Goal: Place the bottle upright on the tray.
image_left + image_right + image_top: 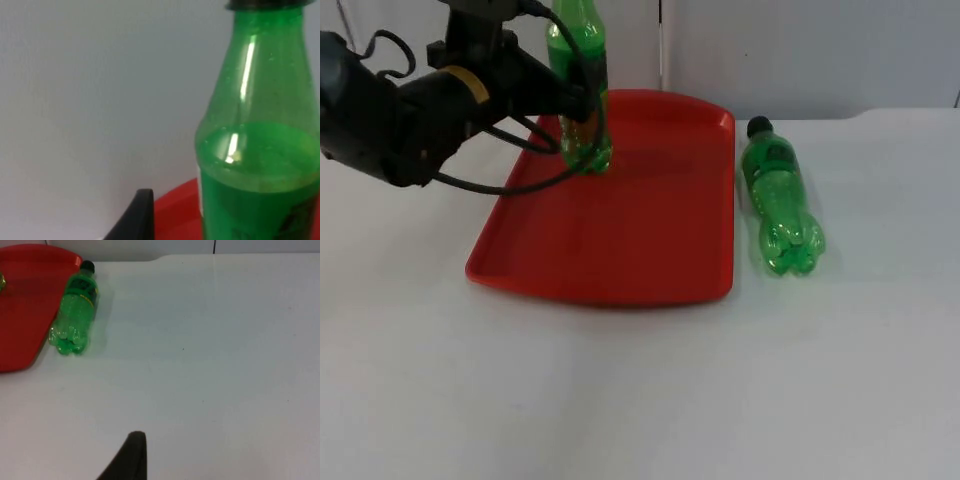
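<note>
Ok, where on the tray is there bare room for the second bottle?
The red tray is bare across its middle and near edge. Crowded: its far left corner, where the left tool is at the upright bottle. The lying bottle is on the table.

The left hand [582, 110] and upright green bottle [582, 85] are crowding the red tray [620, 240]'s far corner; a second bottle [780, 205] is lying just beside its right rim.

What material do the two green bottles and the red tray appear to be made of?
Upright bottle on the tray, at the left hand: clear green plastic, glossy; bright streaks on its neck, liquid level visible inside.
Lying bottle on the table: apparently the same translucent green plastic, with a lobed base and black cap.
Red tray: probably moulded plastic, smooth with a soft sheen and rounded raised rim.
</note>
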Controlling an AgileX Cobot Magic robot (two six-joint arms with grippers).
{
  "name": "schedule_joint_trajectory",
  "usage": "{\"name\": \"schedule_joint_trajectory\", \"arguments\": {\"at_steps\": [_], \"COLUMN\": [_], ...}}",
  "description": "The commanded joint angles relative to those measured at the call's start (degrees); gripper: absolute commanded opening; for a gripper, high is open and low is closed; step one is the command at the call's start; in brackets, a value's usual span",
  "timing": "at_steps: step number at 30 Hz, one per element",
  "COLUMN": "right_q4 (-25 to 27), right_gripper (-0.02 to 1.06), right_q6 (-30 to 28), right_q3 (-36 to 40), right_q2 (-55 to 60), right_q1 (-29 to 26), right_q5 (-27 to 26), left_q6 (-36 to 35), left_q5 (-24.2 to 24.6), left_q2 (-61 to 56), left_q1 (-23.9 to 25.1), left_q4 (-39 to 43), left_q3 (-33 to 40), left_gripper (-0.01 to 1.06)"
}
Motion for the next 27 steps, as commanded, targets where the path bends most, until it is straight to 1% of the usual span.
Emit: {"name": "schedule_joint_trajectory", "arguments": {"at_steps": [1,2,3,5,8,11,12,14,15,16,17,18,24,25,27], "right_q4": [0.08,0.08,0.08,0.08,0.08,0.08,0.08,0.08,0.08,0.08,0.08,0.08,0.08,0.08,0.08], "right_gripper": [1.05,1.05,1.05,1.05,1.05,1.05,1.05,1.05,1.05,1.05,1.05,1.05,1.05,1.05,1.05], "right_q6": [-0.09,-0.09,-0.09,-0.09,-0.09,-0.09,-0.09,-0.09,-0.09,-0.09,-0.09,-0.09,-0.09,-0.09,-0.09], "right_q3": [0.39,0.39,0.39,0.39,0.39,0.39,0.39,0.39,0.39,0.39,0.39,0.39,0.39,0.39,0.39], "right_q2": [-0.17,-0.17,-0.17,-0.17,-0.17,-0.17,-0.17,-0.17,-0.17,-0.17,-0.17,-0.17,-0.17,-0.17,-0.17], "right_q1": [-0.51,-0.51,-0.51,-0.51,-0.51,-0.51,-0.51,-0.51,-0.51,-0.51,-0.51,-0.51,-0.51,-0.51,-0.51], "right_q5": [-0.35,-0.35,-0.35,-0.35,-0.35,-0.35,-0.35,-0.35,-0.35,-0.35,-0.35,-0.35,-0.35,-0.35,-0.35], "left_q6": [-1.43,-2.52,-2.52,-4.44,-5.37,-5.37,-5.64,-6.91,-7.33,-7.33,-7.53,-7.53,-8.85,-8.85,-9.26], "left_q5": [0.40,1.48,1.48,3.83,8.93,9.68,10.66,14.08,16.65,16.65,18.47,18.86,30.56,30.56,33.89], "left_q2": [-3.24,-4.97,-4.97,-8.44,-14.46,-18.07,-20.19,-24.34,-26.51,-26.51,-28.61,-29.54,-38.89,-38.89,-41.36], "left_q1": [-0.11,-0.11,-0.11,-0.11,-0.11,-0.11,-0.11,-0.22,-0.22,-0.22,-0.22,-0.22,-0.22,-0.22,-0.22], "left_q4": [1.47,1.75,1.75,1.86,2.79,2.95,2.95,2.95,3.38,3.38,3.81,3.81,3.81,3.81,3.81], "left_q3": [3.04,4.41,4.41,7.53,11.09,13.36,14.13,15.36,15.50,15.50,15.79,15.92,16.01,16.01,16.01], "left_gripper": [1.05,1.05,1.05,1.05,1.05,1.05,1.05,1.05,1.05,1.05,1.05,1.05,1.05,1.05,1.05]}}
